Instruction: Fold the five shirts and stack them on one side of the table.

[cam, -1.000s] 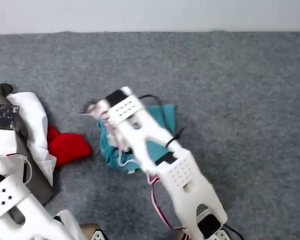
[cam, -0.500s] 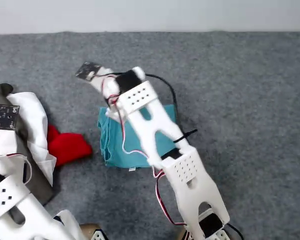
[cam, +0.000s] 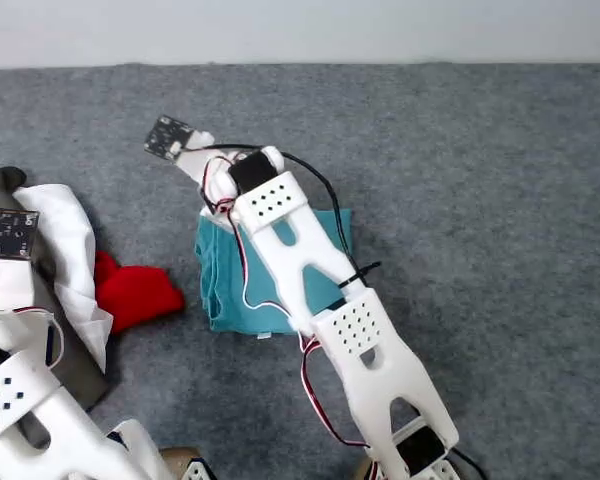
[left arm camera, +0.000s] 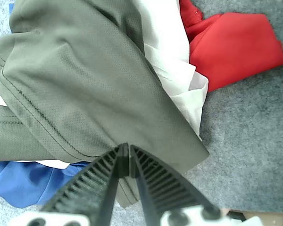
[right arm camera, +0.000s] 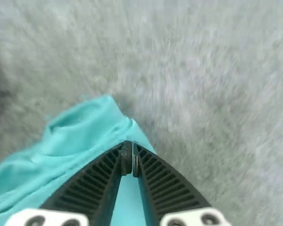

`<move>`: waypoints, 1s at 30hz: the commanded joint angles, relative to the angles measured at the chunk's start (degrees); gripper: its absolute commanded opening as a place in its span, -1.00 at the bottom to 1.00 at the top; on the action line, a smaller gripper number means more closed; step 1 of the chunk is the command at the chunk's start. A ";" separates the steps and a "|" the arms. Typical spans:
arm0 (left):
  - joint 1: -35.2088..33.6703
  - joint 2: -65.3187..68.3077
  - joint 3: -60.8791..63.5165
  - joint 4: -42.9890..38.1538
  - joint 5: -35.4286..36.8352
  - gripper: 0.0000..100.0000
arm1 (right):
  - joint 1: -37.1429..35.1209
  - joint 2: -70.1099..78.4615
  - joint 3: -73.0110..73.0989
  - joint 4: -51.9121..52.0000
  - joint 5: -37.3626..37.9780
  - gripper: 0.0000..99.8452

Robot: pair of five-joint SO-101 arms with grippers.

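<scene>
The right gripper, jaws closed, was lifting an edge of the teal shirt lying mid-table, so its fold was not finished. The left gripper, also closed, hung over the olive shirt of the unfolded pile.

Table open past teal shirt, clothes pile prob. crowds left

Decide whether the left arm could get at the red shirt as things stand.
Probably yes: the red shirt lies mostly bare, one edge under the white shirt, with nothing between it and the left pincer.
</scene>
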 commanded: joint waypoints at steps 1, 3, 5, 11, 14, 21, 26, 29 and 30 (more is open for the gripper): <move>0.26 -0.79 -0.13 -1.14 -0.35 -0.96 | -1.19 -1.63 -9.85 6.02 0.44 -0.97; 0.26 -0.79 -0.13 -1.14 -0.35 -0.96 | -1.19 -1.71 -14.33 12.18 0.44 -0.97; 0.26 -0.79 -0.13 -1.14 -0.35 -0.96 | -1.10 -1.63 -17.23 18.59 0.35 -0.97; 0.26 -0.79 -0.13 -1.14 -0.35 -0.96 | 0.75 -8.48 -6.59 18.86 -3.52 -0.97; 0.26 -0.79 -0.13 -1.14 -0.35 -0.96 | 0.40 -17.01 8.26 18.86 -3.78 -0.97; 0.26 -0.79 -0.13 -1.14 -0.26 -0.96 | -6.64 -29.93 37.54 17.45 -6.86 -0.98; 0.26 -0.79 -0.13 -1.14 -0.26 -0.96 | -11.56 -23.96 38.77 11.82 -9.67 -0.98; 0.26 -0.79 -0.13 -0.97 -0.26 -0.96 | -13.32 -19.74 38.77 5.76 -9.58 -0.98; 0.26 -0.79 -0.13 -0.88 -0.26 -0.96 | -13.41 -18.77 38.68 3.56 -9.58 -0.98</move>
